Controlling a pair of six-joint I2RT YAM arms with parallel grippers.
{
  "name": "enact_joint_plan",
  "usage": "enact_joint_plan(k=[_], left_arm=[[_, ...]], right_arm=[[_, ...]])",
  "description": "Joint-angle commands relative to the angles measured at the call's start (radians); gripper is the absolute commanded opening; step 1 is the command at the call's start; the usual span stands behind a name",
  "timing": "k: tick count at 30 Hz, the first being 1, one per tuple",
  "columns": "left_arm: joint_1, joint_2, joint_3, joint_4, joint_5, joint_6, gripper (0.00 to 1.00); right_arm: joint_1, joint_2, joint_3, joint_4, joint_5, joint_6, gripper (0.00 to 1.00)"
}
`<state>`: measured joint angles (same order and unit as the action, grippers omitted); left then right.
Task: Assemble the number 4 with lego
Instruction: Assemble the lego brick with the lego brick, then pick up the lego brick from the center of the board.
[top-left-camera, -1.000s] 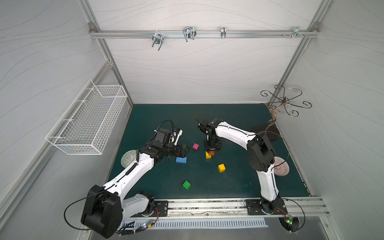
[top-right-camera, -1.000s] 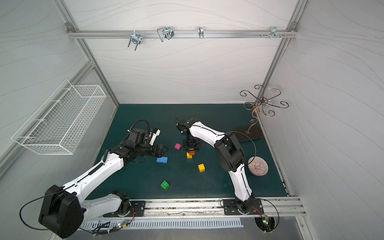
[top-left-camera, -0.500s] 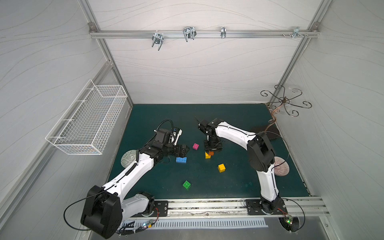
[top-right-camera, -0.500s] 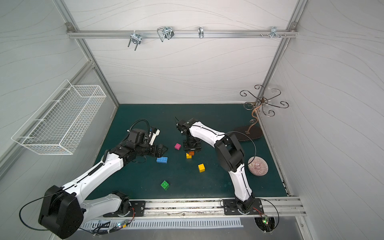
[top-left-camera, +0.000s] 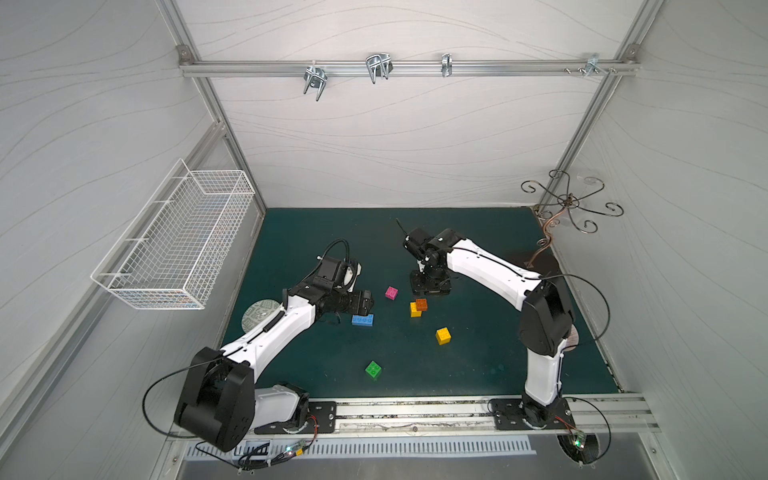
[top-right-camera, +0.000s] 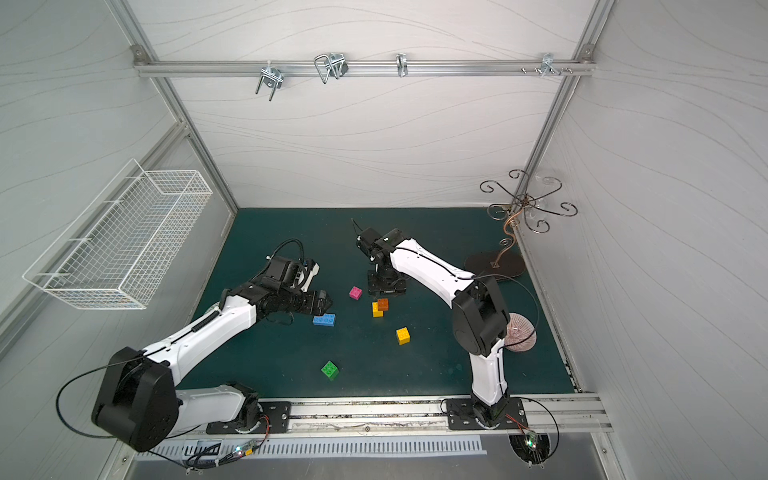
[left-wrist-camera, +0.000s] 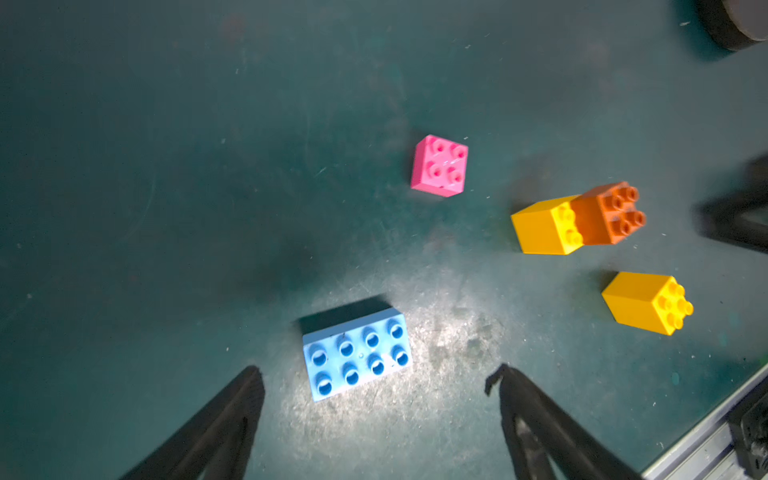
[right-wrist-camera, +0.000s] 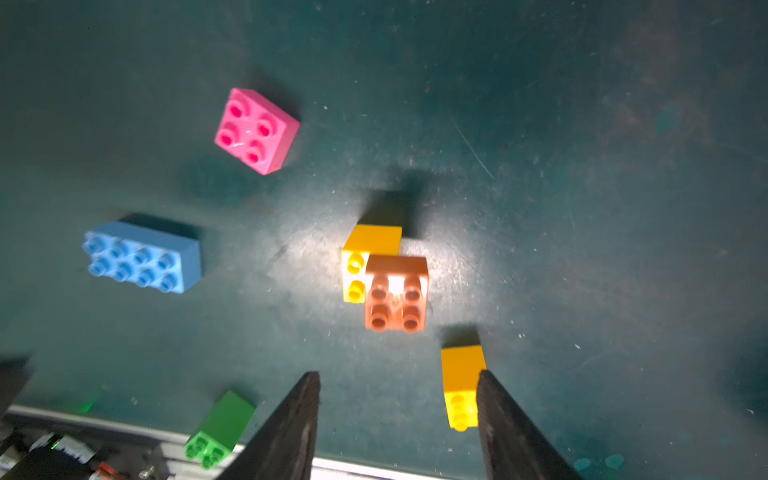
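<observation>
Stacking has barely begun, judging by the layout. In both top views an orange brick (top-left-camera: 421, 304) sits offset on a yellow brick (top-left-camera: 414, 311), just in front of the right end effector (top-left-camera: 430, 286). Pink brick (top-left-camera: 391, 292), second yellow brick (top-left-camera: 443, 336) and green brick (top-left-camera: 373, 369) lie loose on the counter (top-left-camera: 311, 241). Left arm reaches low, right wrist points down.

Left wrist view: left end effector (left-wrist-camera: 376, 372) spread wide, empty, blue brick (left-wrist-camera: 356, 355) just ahead between the fingers, untouched.

Right wrist view: right end effector (right-wrist-camera: 397, 374) apart, empty, orange-yellow pair just ahead.

Likely next: the left drops and closes across the blue brick's short width.
</observation>
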<state>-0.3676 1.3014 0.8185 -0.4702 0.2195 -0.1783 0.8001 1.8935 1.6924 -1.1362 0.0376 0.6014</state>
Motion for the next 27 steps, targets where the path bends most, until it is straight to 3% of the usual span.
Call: enact_joint_plan(k=[1, 7, 17, 27], left_arm=[[-0.002, 0.041, 0.049, -0.029, 0.009, -0.099, 0.9], [-0.003, 0.101, 0.04, -0.038, 0.02, -0.209, 0.89], [-0.005, 0.219, 0.064, -0.064, 0.022, -0.255, 0.87], [-0.097, 0.229, 0.086, -0.065, 0.049, -0.292, 0.86]], right_arm=[[-0.002, -0.083, -0.033, -0.037, 0.001, 0.006, 0.62], [-0.024, -0.2, -0.115, -0.032, -0.001, 0.008, 0.7], [-0.051, -0.34, -0.227, -0.023, 0.002, 0.009, 0.76], [-0.055, -0.377, -0.242, -0.022, 0.007, 0.019, 0.78]])
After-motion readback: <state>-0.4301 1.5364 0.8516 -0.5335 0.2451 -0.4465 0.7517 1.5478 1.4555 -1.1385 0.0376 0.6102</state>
